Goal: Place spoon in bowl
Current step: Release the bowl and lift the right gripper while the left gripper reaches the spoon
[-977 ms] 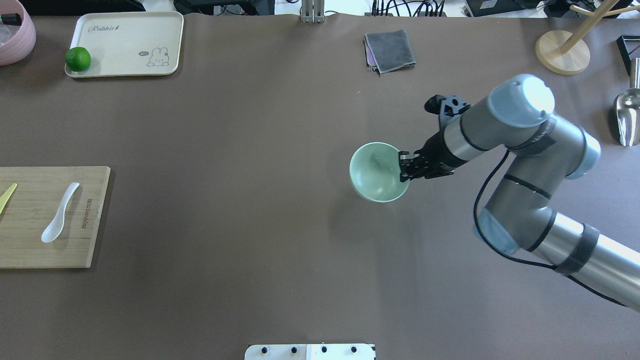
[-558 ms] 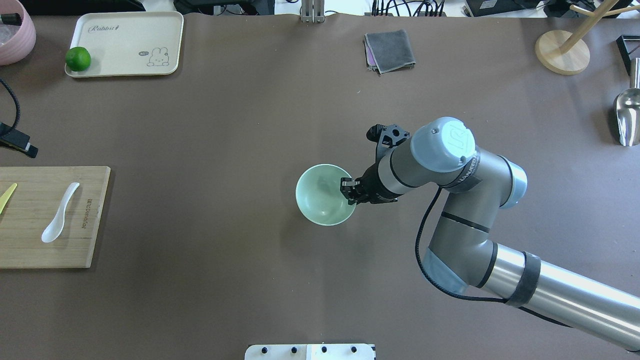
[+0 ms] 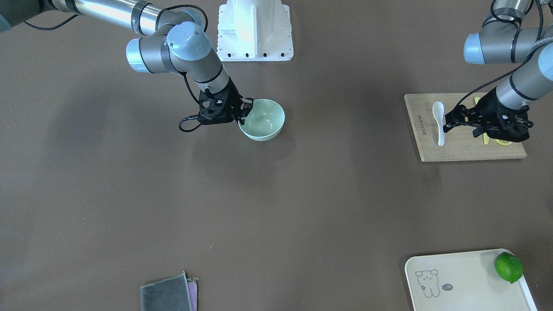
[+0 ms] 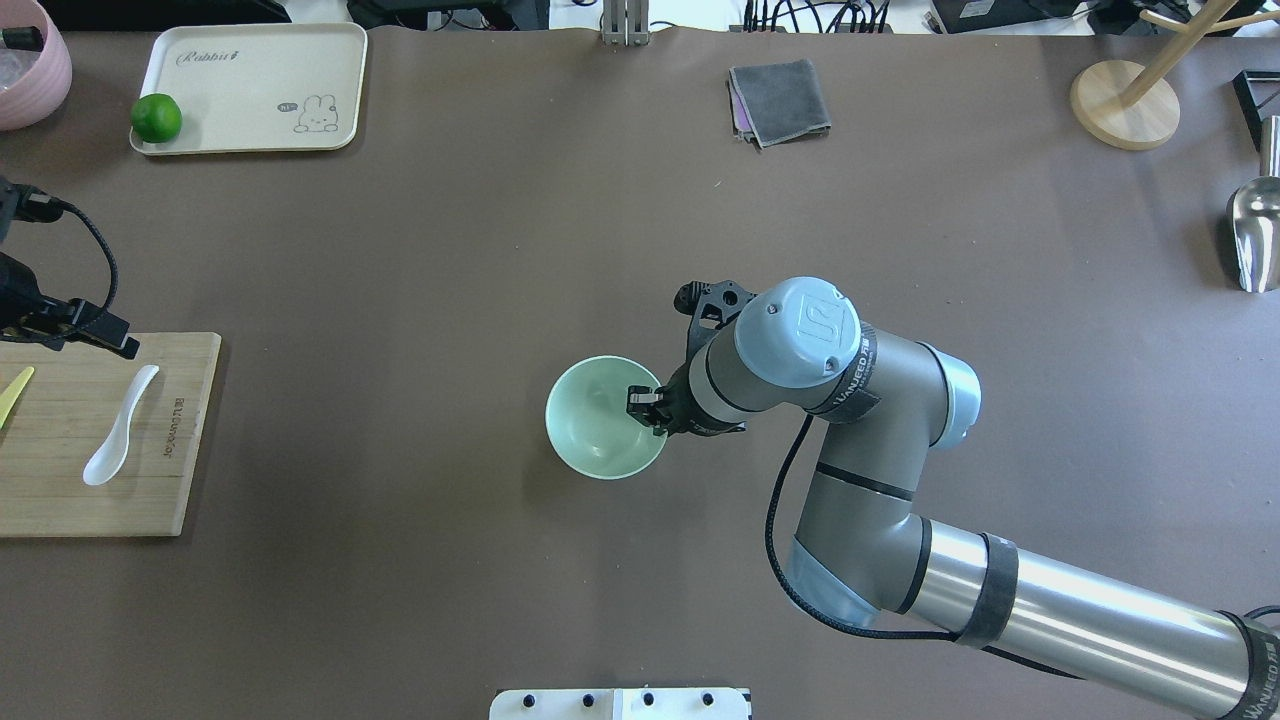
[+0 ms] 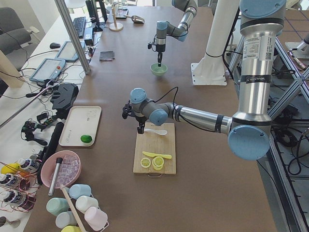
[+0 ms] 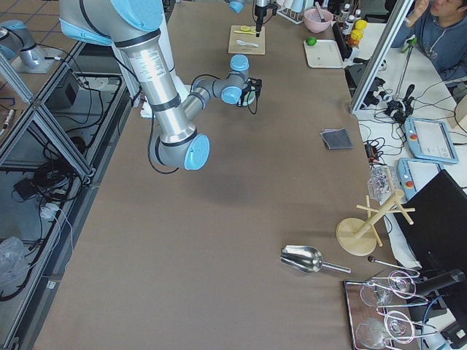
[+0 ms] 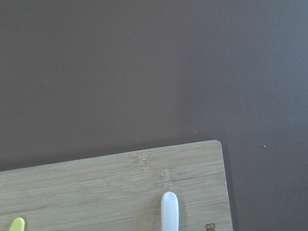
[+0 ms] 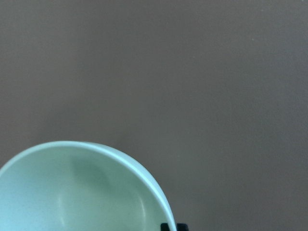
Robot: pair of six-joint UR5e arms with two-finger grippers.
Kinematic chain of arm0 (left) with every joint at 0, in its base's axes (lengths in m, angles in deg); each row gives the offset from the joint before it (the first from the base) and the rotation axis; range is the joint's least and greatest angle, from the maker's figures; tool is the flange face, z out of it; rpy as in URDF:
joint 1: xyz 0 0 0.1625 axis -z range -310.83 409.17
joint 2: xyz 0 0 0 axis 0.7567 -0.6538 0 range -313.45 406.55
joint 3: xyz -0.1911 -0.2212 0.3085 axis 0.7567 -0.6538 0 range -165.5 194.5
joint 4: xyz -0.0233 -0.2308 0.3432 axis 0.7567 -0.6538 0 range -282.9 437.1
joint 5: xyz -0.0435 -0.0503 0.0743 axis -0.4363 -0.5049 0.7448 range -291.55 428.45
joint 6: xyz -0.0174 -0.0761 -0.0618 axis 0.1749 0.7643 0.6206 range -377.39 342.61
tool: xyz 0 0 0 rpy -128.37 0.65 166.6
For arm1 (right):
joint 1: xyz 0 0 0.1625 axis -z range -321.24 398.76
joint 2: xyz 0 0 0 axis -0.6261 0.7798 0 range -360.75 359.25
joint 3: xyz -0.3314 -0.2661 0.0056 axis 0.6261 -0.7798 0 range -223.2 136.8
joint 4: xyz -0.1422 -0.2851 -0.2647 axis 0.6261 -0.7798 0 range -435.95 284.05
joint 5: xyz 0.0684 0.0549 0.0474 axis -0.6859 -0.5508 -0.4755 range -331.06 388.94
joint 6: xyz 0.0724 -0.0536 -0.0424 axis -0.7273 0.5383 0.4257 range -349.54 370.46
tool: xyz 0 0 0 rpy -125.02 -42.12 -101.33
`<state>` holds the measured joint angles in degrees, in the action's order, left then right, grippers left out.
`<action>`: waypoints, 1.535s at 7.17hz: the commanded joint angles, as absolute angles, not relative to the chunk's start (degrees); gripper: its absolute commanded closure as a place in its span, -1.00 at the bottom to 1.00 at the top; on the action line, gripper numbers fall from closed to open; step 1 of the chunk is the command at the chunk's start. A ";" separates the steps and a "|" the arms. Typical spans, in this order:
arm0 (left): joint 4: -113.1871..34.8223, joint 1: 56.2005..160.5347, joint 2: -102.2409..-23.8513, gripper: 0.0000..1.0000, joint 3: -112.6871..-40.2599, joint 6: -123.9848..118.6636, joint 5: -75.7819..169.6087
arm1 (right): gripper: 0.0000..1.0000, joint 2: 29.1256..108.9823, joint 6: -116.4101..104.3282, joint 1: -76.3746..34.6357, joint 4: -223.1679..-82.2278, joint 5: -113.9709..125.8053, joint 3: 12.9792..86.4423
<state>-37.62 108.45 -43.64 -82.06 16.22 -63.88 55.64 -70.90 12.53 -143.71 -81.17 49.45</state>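
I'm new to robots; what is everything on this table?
Round mint-green bowl: one, green, mid-table.
Glossy white soup spoon: one, white, on the board.
Bamboo cutting board: one, tan, robot's left side.
Slim yellow plastic knife: one, yellow, on the board.
Lemon slices: several, yellow, on the board.
Cream rectangular tray: one, cream, far left corner.
Lime: one, green, on the tray.
Folded grey cloth: one, grey, far edge.
Metal scoop: one, silver, right side.
Right arm: one, grey, jaws shut on the bowl's rim.
Left arm: one, grey, jaws open near the spoon.
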 commanded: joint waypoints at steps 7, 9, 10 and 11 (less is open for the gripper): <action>-38.92 102.61 -42.84 -0.33 -81.04 16.10 -61.72 | -0.99 60.82 -70.93 9.07 -143.98 -82.67 57.05; -38.92 102.61 -42.75 0.29 -81.04 16.18 -61.72 | -0.99 62.52 -70.93 7.47 -143.98 -85.14 57.88; -38.92 102.61 -42.49 0.29 -81.04 16.10 -61.55 | -0.99 62.88 -70.93 6.78 -143.98 -85.23 57.96; -38.92 102.61 -42.49 0.29 -81.04 16.10 -60.85 | -0.98 63.31 -70.93 6.77 -143.89 -85.14 57.79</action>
<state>-38.92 102.61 -42.57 -81.04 16.12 -61.44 62.72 -70.93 7.08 -143.96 -85.07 57.83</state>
